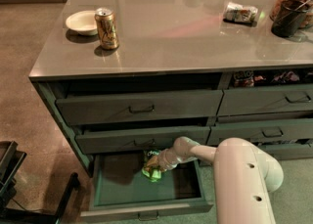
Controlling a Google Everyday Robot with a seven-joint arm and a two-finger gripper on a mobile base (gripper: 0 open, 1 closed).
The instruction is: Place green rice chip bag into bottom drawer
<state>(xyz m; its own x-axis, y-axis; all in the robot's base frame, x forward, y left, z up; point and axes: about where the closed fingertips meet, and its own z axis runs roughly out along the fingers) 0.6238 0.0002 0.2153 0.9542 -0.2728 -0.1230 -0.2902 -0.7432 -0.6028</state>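
Note:
The bottom drawer [112,193] of the left stack is pulled open and shows its teal-green inside. The green rice chip bag [152,168] is inside it, near the back middle, partly under the drawer above. My gripper [159,164] reaches down into the drawer from the right and is at the bag; the wrist covers the bag's right side. The white arm comes in from the lower right.
On the counter stand a gold soda can [106,28], a small white bowl [82,21], a dark silvery snack packet [239,12] and a jar of snacks [293,0]. The two drawers above are nearly shut. A black stand [14,184] is on the floor at left.

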